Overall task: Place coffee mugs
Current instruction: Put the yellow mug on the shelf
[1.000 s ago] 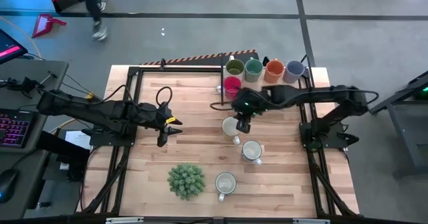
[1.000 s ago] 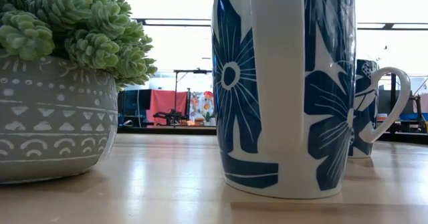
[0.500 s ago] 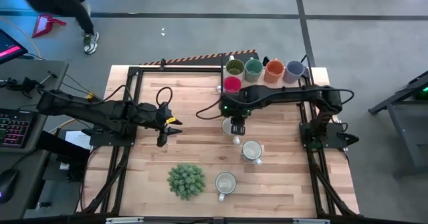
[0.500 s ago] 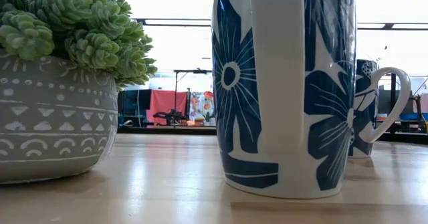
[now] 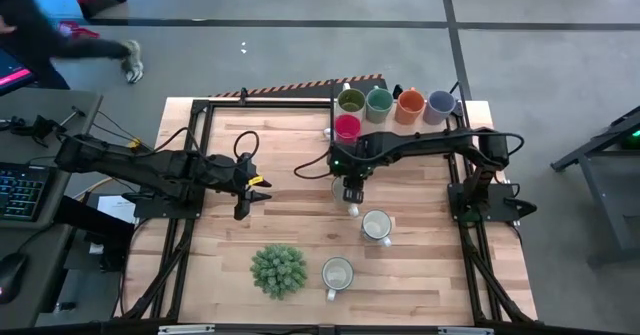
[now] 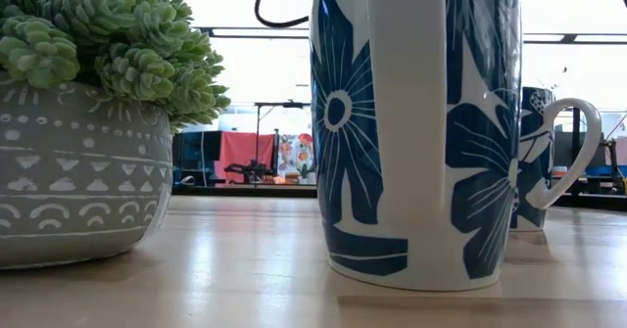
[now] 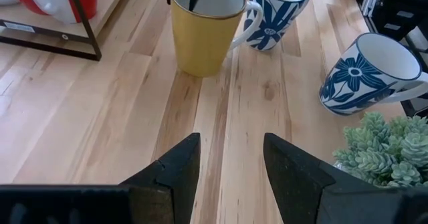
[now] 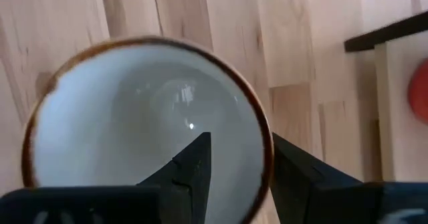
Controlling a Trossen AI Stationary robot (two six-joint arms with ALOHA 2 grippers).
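The right claw (image 8: 235, 158) hangs open over the yellow mug's (image 8: 147, 117) rim, one finger inside the empty white cup, the red mug (image 5: 347, 126) just beyond

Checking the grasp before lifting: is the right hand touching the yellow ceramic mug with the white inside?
Cannot tell. The right wrist view shows the right hand straddling the yellow mug's rim, one finger inside, one outside, but no plain contact or gap.

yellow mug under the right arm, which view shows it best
The left wrist view: the yellow mug stands whole, side and rim visible. The right wrist view shows only its white inside, the high view mostly hides it under the right gripper, the low view misses it.
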